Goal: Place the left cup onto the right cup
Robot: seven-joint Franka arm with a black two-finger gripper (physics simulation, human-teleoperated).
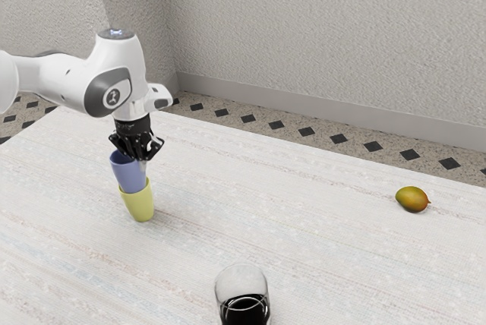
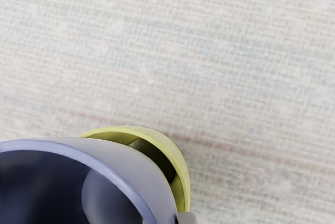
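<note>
A blue-lilac cup (image 1: 127, 171) sits nested inside a yellow-green cup (image 1: 139, 203) on the table, both leaning a little. My gripper (image 1: 139, 155) is right at the blue cup's rim, its black fingers around the rim's edge. In the wrist view the blue cup (image 2: 78, 182) is close under the hand, with the yellow-green cup's rim (image 2: 167, 153) curving out from behind it.
A glass with dark liquid (image 1: 242, 298) stands at the table's near edge. A mango-like fruit (image 1: 411, 199) lies far toward the exterior view's right. The pale table (image 1: 304, 211) spreads between them; a tiled floor and wall lie behind.
</note>
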